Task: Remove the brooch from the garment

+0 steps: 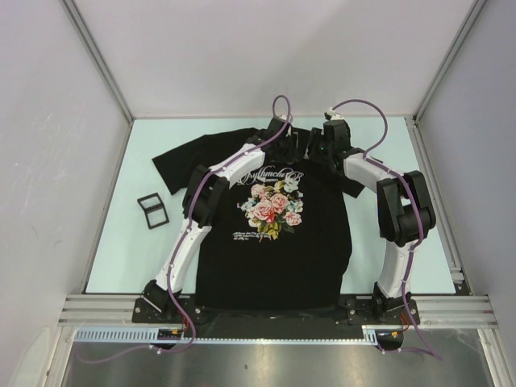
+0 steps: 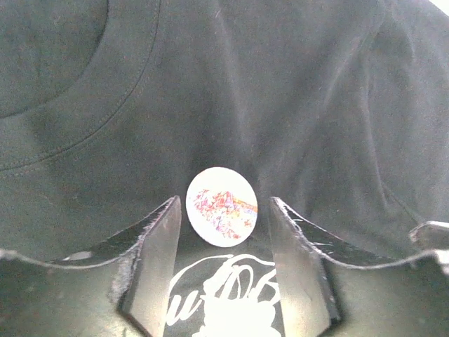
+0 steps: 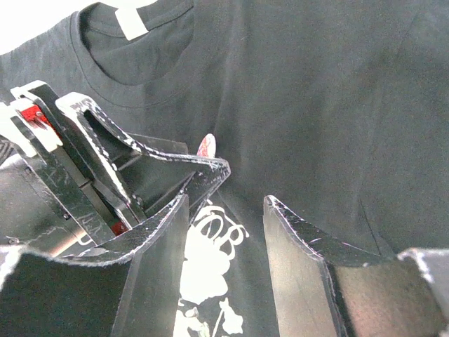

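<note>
The garment (image 1: 274, 258), a black T-shirt with a rose print and white lettering, lies flat on the table. In the left wrist view the brooch (image 2: 222, 206), a round white button with a pink-red print, sits on the chest just above the lettering. My left gripper (image 2: 224, 200) is open, one fingertip on each side of the brooch with a narrow gap at both edges. My right gripper (image 3: 226, 199) is open over the fabric just right of it, with nothing between the fingers. From the right wrist the brooch (image 3: 207, 146) shows edge-on behind the left gripper's fingers (image 3: 175, 168).
A small black rectangular frame (image 1: 151, 210) lies on the pale green table (image 1: 121, 242) left of the shirt. Both arms reach over the shirt toward its collar (image 3: 133, 63). Grey walls and metal posts enclose the table.
</note>
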You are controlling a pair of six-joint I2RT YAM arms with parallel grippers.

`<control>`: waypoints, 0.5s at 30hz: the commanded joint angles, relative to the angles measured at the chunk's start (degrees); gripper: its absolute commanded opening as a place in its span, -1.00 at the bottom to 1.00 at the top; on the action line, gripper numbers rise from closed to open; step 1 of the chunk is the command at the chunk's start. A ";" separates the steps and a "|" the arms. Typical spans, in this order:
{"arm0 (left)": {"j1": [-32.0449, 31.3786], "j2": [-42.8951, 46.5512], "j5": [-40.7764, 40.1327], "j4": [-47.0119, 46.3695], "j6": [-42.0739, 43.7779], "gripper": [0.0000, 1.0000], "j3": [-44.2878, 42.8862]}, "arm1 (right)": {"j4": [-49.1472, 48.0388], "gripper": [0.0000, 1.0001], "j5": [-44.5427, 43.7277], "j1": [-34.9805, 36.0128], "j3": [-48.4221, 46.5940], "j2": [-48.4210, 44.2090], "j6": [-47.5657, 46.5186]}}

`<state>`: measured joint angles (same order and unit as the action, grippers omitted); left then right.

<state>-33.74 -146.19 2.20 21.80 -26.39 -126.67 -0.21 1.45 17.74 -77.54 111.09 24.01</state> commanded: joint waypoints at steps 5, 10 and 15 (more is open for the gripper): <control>-0.19 0.91 0.53 2.80 1.78 0.16 -4.46 | -2.34 0.02 0.31 -0.25 -0.25 -0.08 0.51; -0.28 0.29 0.88 3.16 1.69 -0.05 -5.34 | -2.60 0.03 0.39 -0.25 -0.25 0.27 0.51; -0.28 0.56 0.88 2.89 2.40 -0.19 -5.34 | -2.87 0.03 0.57 -0.16 -0.25 0.53 0.51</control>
<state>-33.76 -146.28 2.31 24.67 -25.34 -129.47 -0.82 1.87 17.65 -77.56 111.09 23.99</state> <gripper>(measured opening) 0.411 0.513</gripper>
